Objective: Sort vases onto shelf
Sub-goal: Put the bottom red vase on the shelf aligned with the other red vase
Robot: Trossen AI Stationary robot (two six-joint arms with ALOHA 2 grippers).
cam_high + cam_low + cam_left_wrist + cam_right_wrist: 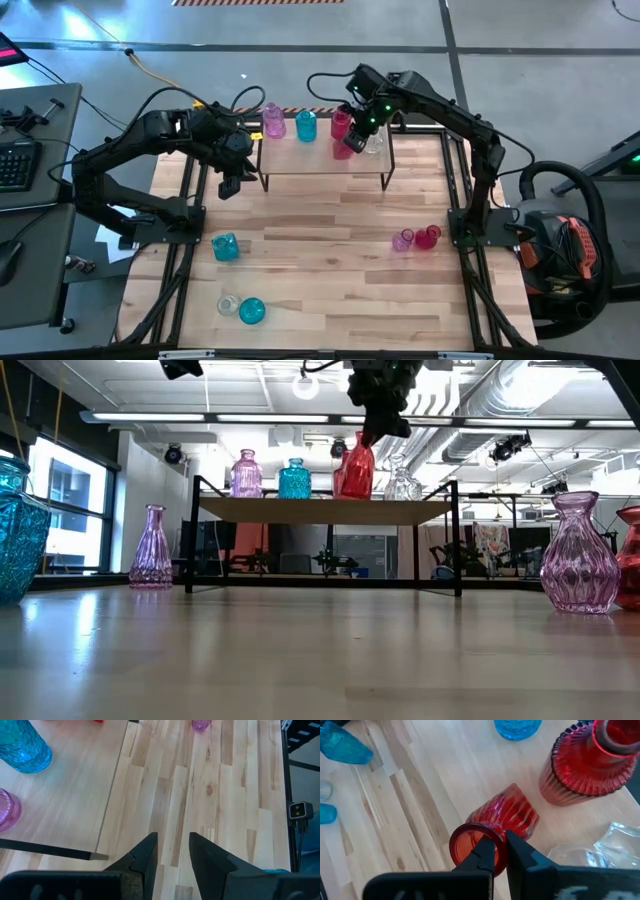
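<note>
Here my right gripper (500, 851) pinches a tilted red vase (495, 832) by its rim above the shelf (325, 160), so it can go down beside the second red vase (590, 762); my left gripper (172, 851), narrowly parted and holding nothing, hangs off the shelf's left end. From above I count five vases on or over the shelf, five on the table (320, 270).

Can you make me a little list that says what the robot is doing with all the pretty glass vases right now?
Right gripper: shut on the rim of a small ribbed red glass vase, tilted over the light wood shelf
Left gripper: slightly apart, empty, above the table by the shelf's left end
On shelf: pink, teal, red, clear vases
Still on table: several vases
</note>
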